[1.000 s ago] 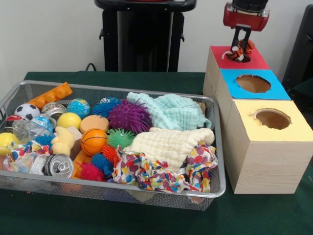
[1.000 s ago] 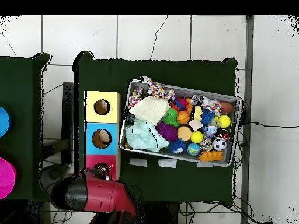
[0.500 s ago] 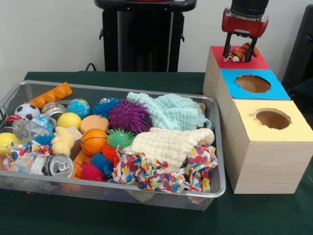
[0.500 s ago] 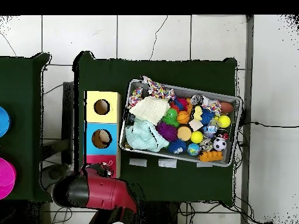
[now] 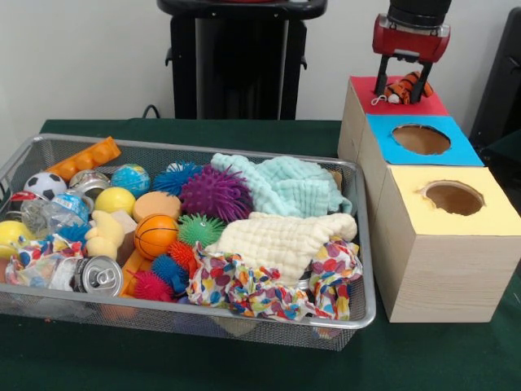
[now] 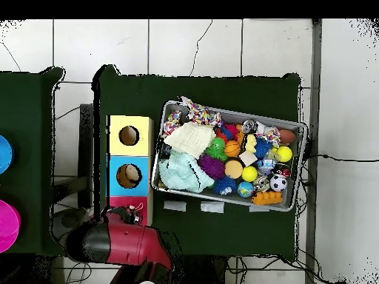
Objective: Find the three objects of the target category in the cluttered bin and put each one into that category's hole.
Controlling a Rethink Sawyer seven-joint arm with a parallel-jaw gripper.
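Gripper: the claw [image 5: 402,86] hangs over the red-topped box [image 5: 423,103], its two black fingers spread apart.
Tiger toy: a small orange striped toy [image 5: 400,87] sits between the fingers, level with their tips and resting on the red top; whether the fingers press on it cannot be told.
Boxes: red, blue [image 5: 452,151] and yellow [image 5: 496,218] tops stand in a row beside the bin.
Bin: wire basket [image 5: 364,281] full of balls, cloths and a can.

The front view looks low across the table at the bin [image 5: 187,236]. The overhead view looks straight down from farther off. Both share the bin and boxes [image 6: 129,171].
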